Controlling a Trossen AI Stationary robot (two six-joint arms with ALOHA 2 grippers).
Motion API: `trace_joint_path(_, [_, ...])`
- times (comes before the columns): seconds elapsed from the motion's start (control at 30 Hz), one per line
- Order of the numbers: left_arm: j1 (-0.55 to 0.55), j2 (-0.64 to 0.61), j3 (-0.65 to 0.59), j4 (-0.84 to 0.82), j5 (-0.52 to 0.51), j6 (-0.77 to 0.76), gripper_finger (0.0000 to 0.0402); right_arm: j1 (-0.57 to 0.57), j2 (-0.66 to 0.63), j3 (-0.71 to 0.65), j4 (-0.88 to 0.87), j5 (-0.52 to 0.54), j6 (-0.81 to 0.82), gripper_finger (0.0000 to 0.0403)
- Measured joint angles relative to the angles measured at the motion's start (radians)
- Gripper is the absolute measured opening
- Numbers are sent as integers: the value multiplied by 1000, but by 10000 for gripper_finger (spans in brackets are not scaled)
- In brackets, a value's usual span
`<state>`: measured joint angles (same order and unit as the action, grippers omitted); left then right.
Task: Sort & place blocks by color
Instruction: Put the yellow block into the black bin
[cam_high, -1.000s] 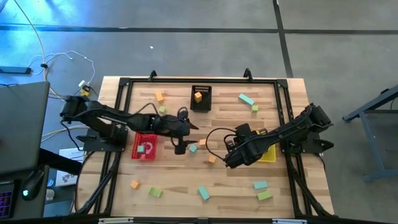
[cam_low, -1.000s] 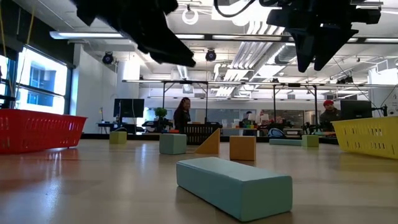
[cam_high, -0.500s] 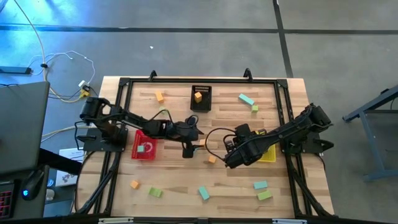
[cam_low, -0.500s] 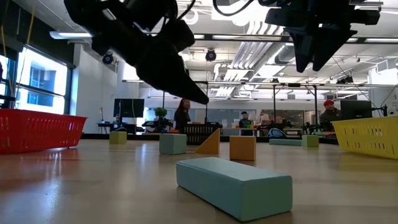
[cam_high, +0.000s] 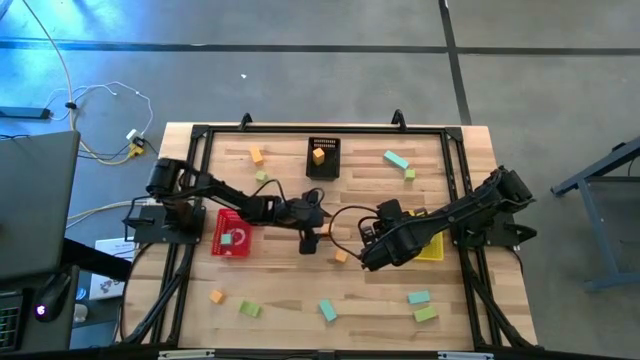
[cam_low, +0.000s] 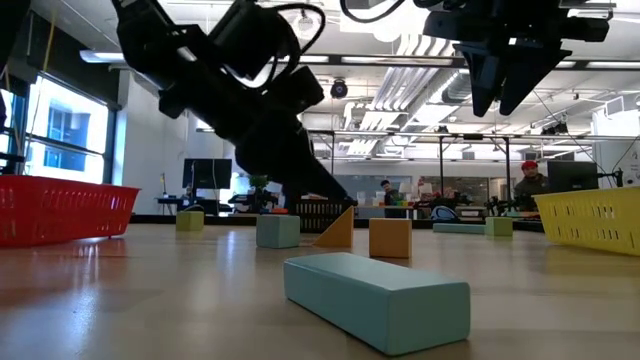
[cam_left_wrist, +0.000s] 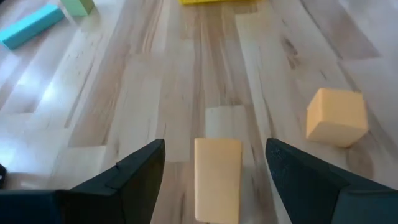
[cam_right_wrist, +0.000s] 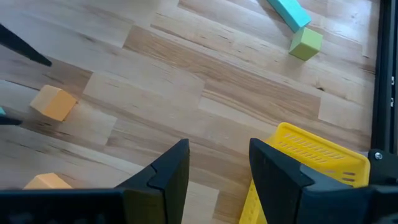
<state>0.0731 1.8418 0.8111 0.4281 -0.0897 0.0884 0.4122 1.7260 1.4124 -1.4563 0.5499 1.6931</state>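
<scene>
Small orange, teal and green blocks lie scattered flat on the wooden table (cam_high: 280, 290). My left gripper (cam_left_wrist: 214, 146) is open and low over the table's middle. Its fingers stand on either side of an orange wedge block (cam_left_wrist: 217, 177) without touching it. That wedge (cam_low: 337, 228) rests on the table beside an orange cube (cam_left_wrist: 336, 117) and a teal cube (cam_low: 278, 230). My right gripper (cam_right_wrist: 219, 146) hangs open and high over the table, right of centre (cam_high: 370, 257), with nothing between its fingers.
A red basket (cam_high: 232, 235) stands at the left, a black basket (cam_high: 322, 158) at the far middle and a yellow basket (cam_right_wrist: 311, 162) under my right arm. A teal bar (cam_low: 375, 300) lies near the front edge. More blocks lie near the far and front edges.
My left gripper has come down and moved toward the table's right edge, to the orange wedge, staying open. The blocks have not moved.
</scene>
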Motion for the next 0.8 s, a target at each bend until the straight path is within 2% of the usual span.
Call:
trace_joint_path(0.23, [7,54,41,-6,7,-6,266,0,0,0,4,0,0,151])
trace_joint_path(0.47, [8,126,119,-94,4,-6,266,1,0,0,9,-1,0,151])
trace_joint_path(0.63, [15,157,129,-106,-3,-7,264,1,0,0,10,-4,0,151])
trace_joint_path(0.8, [18,163,129,-102,5,-6,218,1,1,0,12,-4,-10,151])
